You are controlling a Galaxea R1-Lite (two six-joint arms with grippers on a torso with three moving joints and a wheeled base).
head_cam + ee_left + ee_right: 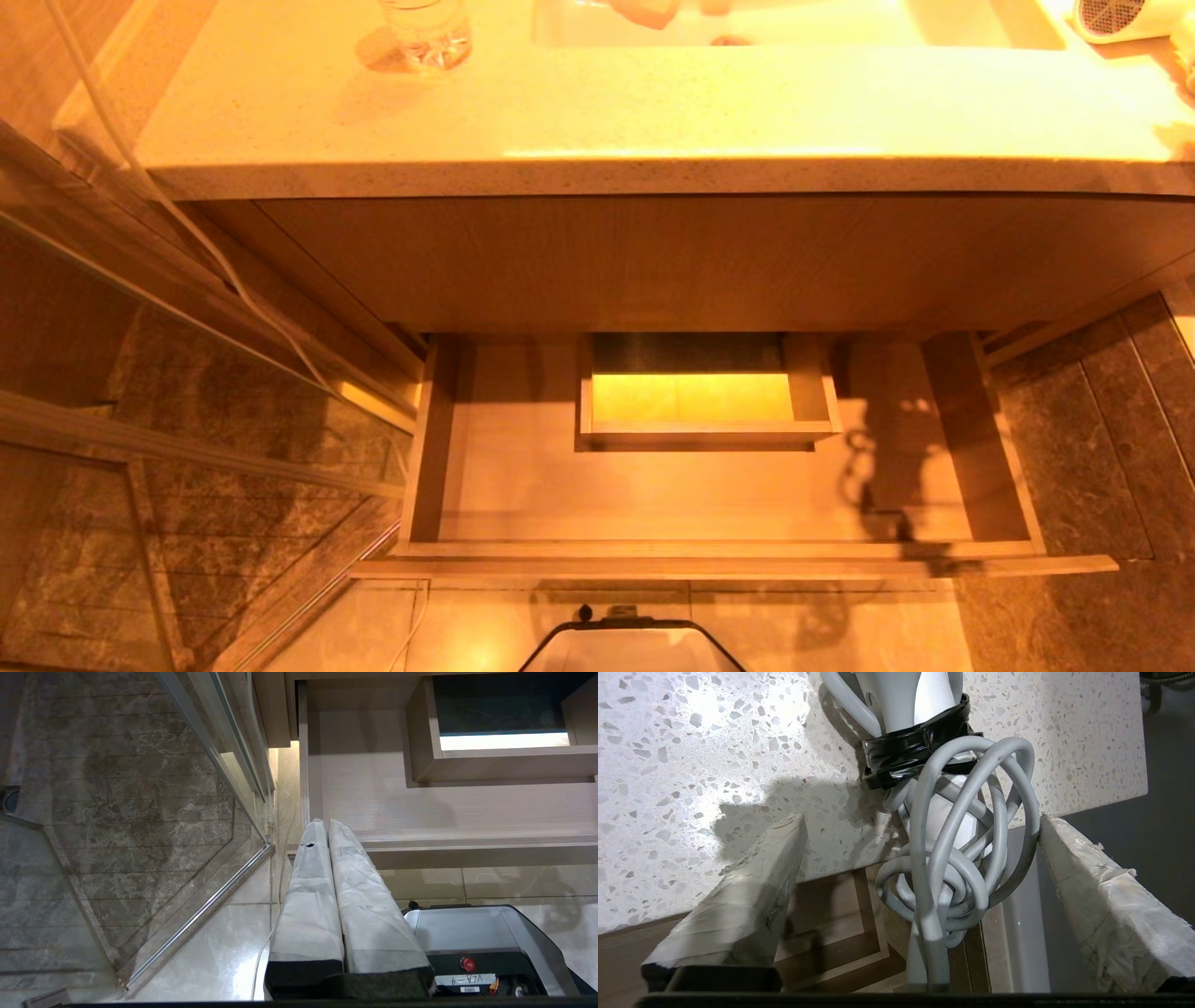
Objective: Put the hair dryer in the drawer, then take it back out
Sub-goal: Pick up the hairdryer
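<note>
On speckled countertop (597, 121), at its far right corner, hair dryer (1116, 19) lay, cord bundle (962, 858) hanging past counter edge. Right gripper (920, 826) stood with fingers wide apart on both sides of cord bundle, not clamped on it. Below countertop, drawer (523, 485) stood pulled out, nothing inside. Left gripper (327, 828) hung near drawer front, fingers pressed together.

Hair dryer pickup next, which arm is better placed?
Right. The right gripper is open around the hair dryer and its cord on the countertop; the left gripper hangs shut beside the drawer.
</note>
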